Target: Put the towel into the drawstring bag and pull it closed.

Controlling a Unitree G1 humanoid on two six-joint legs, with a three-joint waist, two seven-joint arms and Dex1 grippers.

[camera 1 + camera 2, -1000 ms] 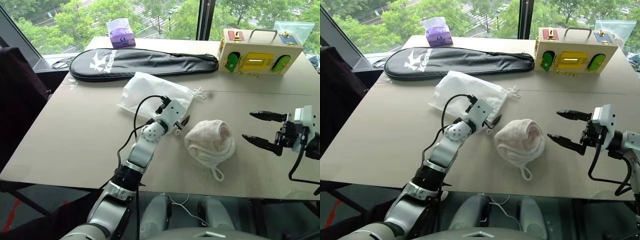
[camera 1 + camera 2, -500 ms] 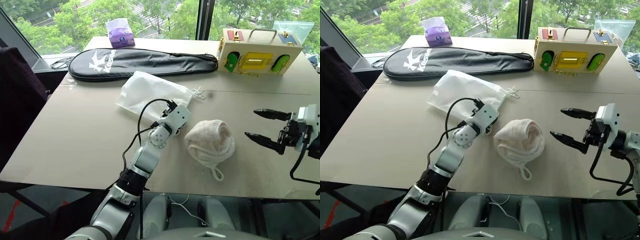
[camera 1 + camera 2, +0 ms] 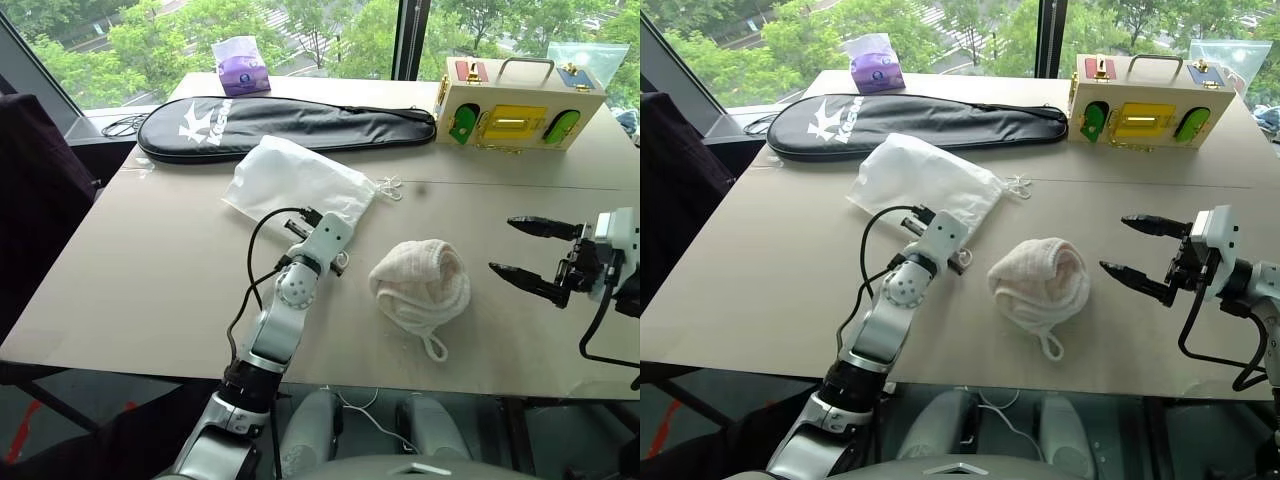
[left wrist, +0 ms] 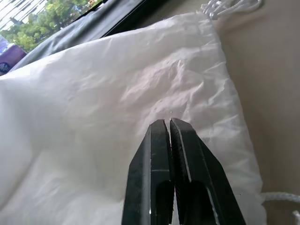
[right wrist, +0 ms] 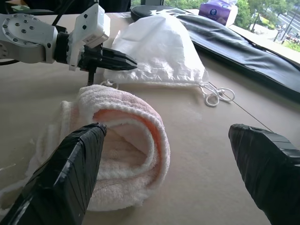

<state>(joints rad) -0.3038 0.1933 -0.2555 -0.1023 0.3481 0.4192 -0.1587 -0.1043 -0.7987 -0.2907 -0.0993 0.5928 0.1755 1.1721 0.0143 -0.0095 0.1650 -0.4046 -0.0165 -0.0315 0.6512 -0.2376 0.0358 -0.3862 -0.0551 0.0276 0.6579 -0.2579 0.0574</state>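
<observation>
Lying flat on the worktop, drawstring bag (image 3: 300,180): near edge hidden behind left pincer (image 4: 169,123), closed at the cloth; grip on fabric unclear. Cords (image 3: 388,187) just beyond it. Towel (image 3: 420,282) between both pincers. Right pincer (image 3: 528,251) wide open, empty. Racket case (image 3: 290,122) beyond bag.

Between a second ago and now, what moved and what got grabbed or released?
The left gripper went from open beside the towel to shut at the near edge of the drawstring bag. The bag shifted slightly toward the robot's left; whether its fabric is pinched is unclear. The right gripper stayed open and in place, and the towel did not move.
</observation>
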